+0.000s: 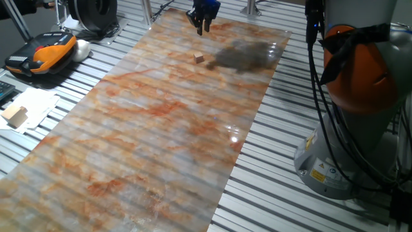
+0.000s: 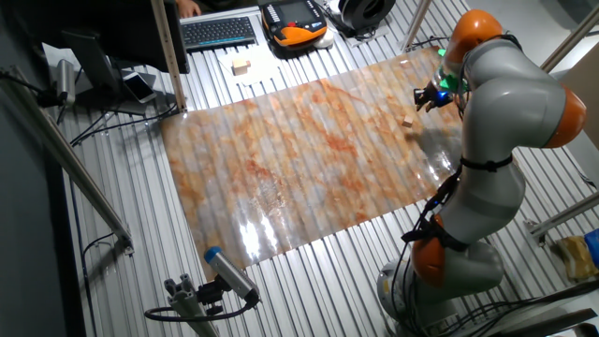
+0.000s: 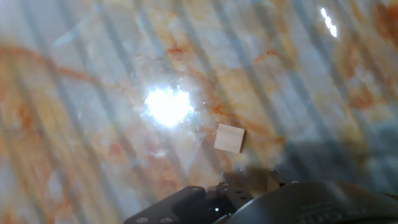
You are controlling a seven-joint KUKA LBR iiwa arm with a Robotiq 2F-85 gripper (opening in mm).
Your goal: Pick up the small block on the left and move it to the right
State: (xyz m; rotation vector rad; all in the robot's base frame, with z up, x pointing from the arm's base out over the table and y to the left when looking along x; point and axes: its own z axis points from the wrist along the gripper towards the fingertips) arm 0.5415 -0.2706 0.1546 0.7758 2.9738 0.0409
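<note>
The small block (image 1: 198, 57) sits free on the marbled counter (image 1: 161, 129), upper middle of the frame, just below the end effector (image 1: 203, 28). The fingers are partly open. Likely light, rigid wood; best pinched across two opposite flat faces.

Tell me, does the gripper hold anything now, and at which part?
Nothing is held. The gripper hangs above the marbled mat, and the small block lies alone on the mat, apart from the fingers.
</note>
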